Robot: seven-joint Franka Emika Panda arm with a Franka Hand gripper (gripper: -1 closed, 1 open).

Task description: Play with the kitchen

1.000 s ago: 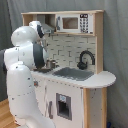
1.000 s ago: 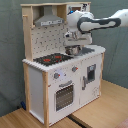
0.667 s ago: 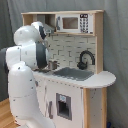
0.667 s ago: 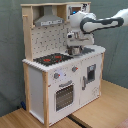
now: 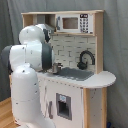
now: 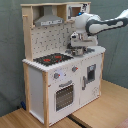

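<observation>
The toy kitchen [image 6: 50, 80] is white and light wood, with a grey hood [image 6: 49, 20], a pegboard back [image 6: 50, 39], a black-red hob [image 6: 52, 59] and an oven door [image 6: 63, 95]. In the first exterior view its grey sink [image 5: 75, 74] and black faucet [image 5: 85, 59] show under a toy microwave [image 5: 74, 23]. My white arm reaches in from the second exterior view's right. The gripper [image 6: 76, 50] hangs low over the sink area, just right of the hob. In the first exterior view the gripper [image 5: 55, 67] sits at the sink's left end, partly hidden behind my arm.
A grey curtain hangs behind the kitchen in both exterior views. The kitchen stands on a light-wood floor [image 6: 105, 107]. The robot's bulky white base [image 5: 27, 100] fills the first exterior view's left foreground and hides the hob side. A rounded counter [image 5: 102, 79] juts out beside the sink.
The gripper has sunk a little toward the sink and counter. The kitchen itself has not moved.
</observation>
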